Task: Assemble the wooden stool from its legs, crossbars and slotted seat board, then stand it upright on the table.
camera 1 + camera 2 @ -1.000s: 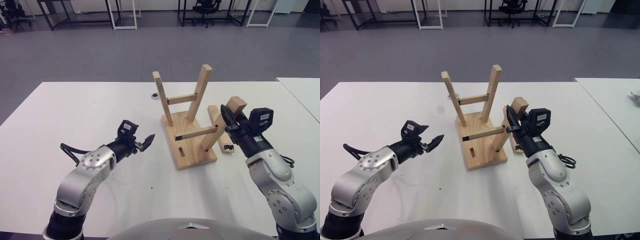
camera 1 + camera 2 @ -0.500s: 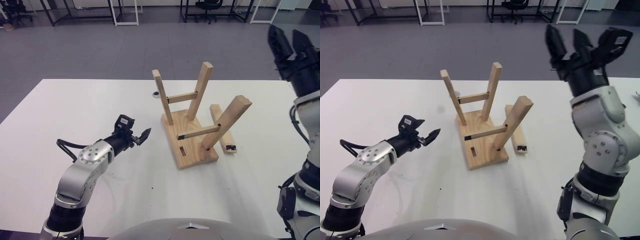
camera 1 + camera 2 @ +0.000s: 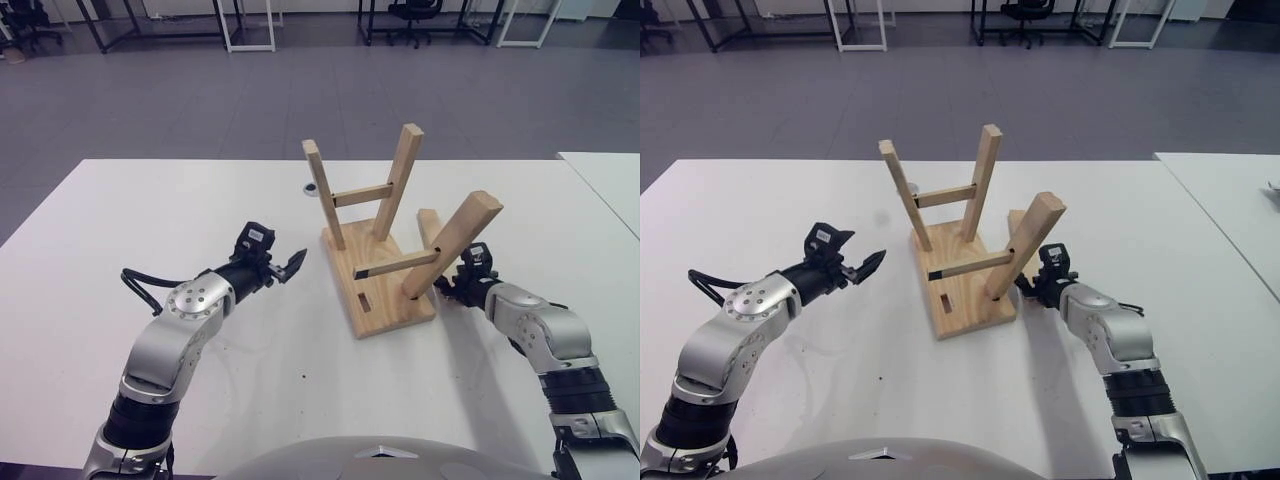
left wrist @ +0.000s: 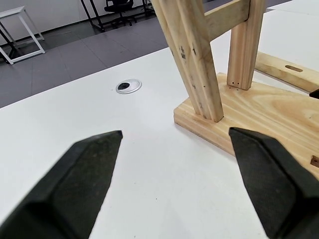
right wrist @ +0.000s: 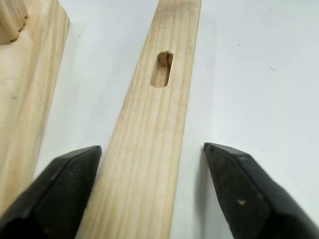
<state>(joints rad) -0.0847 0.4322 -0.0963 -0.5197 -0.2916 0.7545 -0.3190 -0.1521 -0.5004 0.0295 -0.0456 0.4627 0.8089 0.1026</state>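
Assembly was partly complete. The seat board (image 3: 385, 290) lay face down on the table (image 3: 150, 220), an orientation that put its slots upward to receive the legs. Two far legs (image 3: 325, 195) stood in the board, joined by a crossbar (image 3: 363, 196). A third leg (image 3: 452, 245) leaned outward at the near right corner, holding a second crossbar (image 3: 395, 265) whose other end was free; its tilt suggested it was not fully seated. Open slots (image 3: 365, 300) on the near left of the board showed where the last leg belonged.

The loose leg (image 5: 149, 129) lay flat on the table just beside the board's right edge, mortise (image 5: 161, 68) facing up.

The right gripper (image 5: 150, 147) was low over this leg, fingers apart and straddling its width without visible contact. This placement fitted a grasp across the narrow faces, probably the step in hand.

The left gripper (image 3: 293, 264) hovered above the table to the left of the board, fingers spread wide and pointed at the board's corner, holding nothing. From there it was placed to steady the board during insertion.
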